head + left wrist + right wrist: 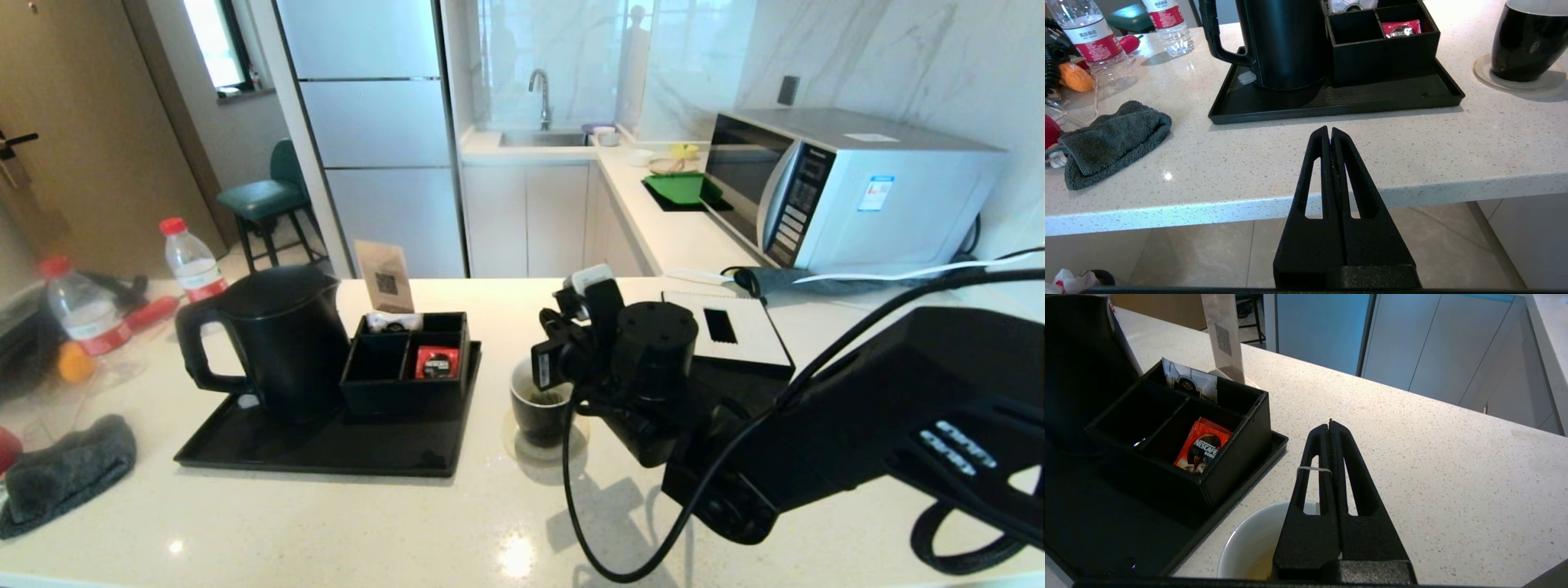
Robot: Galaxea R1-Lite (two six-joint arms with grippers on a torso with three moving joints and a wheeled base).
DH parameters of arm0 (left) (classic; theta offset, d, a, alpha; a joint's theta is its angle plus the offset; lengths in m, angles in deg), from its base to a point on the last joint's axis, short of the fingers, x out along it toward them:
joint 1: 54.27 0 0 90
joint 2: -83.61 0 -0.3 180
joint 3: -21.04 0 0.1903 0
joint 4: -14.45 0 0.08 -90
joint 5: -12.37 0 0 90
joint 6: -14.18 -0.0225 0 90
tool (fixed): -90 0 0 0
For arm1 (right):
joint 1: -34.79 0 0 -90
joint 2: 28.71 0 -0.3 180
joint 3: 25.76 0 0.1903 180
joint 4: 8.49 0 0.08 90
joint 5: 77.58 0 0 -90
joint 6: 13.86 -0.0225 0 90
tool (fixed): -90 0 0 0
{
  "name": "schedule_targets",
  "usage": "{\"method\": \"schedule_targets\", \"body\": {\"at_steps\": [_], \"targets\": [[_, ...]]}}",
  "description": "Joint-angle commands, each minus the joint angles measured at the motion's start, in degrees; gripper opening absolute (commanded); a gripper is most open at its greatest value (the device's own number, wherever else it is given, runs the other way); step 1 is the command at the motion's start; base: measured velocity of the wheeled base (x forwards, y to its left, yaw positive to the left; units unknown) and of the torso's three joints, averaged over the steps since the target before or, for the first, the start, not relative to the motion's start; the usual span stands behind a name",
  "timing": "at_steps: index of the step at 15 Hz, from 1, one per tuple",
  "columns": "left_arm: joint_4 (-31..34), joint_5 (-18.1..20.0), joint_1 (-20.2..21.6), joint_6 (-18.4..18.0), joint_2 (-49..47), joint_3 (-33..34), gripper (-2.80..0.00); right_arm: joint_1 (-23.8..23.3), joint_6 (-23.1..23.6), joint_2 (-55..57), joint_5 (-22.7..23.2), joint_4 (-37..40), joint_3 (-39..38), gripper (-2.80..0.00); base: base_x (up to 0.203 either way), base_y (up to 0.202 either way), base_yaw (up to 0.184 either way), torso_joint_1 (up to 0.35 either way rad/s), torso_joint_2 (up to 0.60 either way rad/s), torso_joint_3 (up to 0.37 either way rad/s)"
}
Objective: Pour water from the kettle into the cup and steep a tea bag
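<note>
My right gripper [1330, 424] hangs directly above the cup [540, 412], jaws pressed together on a thin pale string looped around one finger. The cup sits on a round coaster [516, 447] on the worktop [326, 523], at about 3 o'clock from the black tray [245, 445]. Something dark lies in the cup in the head view (whether it is the tea bag I cannot tell), and the water [1259, 566] looks pale yellow against the white inside. The kettle [277, 347] stands upright on the tray's 9 o'clock end, touching the compartment box [406, 363], which holds a red sachet [436, 362]. My left gripper [1330, 132] is parked off the worktop's near edge, jaws pressed together on nothing.
</note>
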State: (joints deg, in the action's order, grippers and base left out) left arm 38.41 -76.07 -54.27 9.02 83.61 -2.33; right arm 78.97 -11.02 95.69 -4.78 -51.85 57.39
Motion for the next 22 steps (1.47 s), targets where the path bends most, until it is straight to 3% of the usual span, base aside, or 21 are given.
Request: {"method": "schedule_targets", "body": {"at_steps": [1, 6, 11, 22], "targets": [[0.02, 0.02, 0.0, -0.02, 0.0, 0.0, -2.8, 0.03, 0.06, 0.65, -0.11, -0.24, 0.01, -2.8, 0.0, 0.0, 0.0, 0.0, 0.0, 0.0], [0.02, 0.02, 0.0, -0.02, 0.0, 0.0, -2.8, -0.06, 0.06, -3.55, -0.2, 1.93, 2.24, -2.8, 0.0, 0.0, 0.0, 0.0, 0.0, 0.0], [0.02, 0.02, 0.0, -0.02, 0.0, 0.0, -2.8, -0.15, 0.06, -6.78, -0.2, 9.28, 11.02, -2.8, 0.0, 0.0, 0.0, 0.0, 0.0, 0.0], [0.02, 0.02, 0.0, -0.02, 0.0, 0.0, -2.8, 0.03, 0.15, -4.12, -0.2, 8.05, 6.13, -2.8, 0.0, 0.0, 0.0, 0.0, 0.0, 0.0]]}}
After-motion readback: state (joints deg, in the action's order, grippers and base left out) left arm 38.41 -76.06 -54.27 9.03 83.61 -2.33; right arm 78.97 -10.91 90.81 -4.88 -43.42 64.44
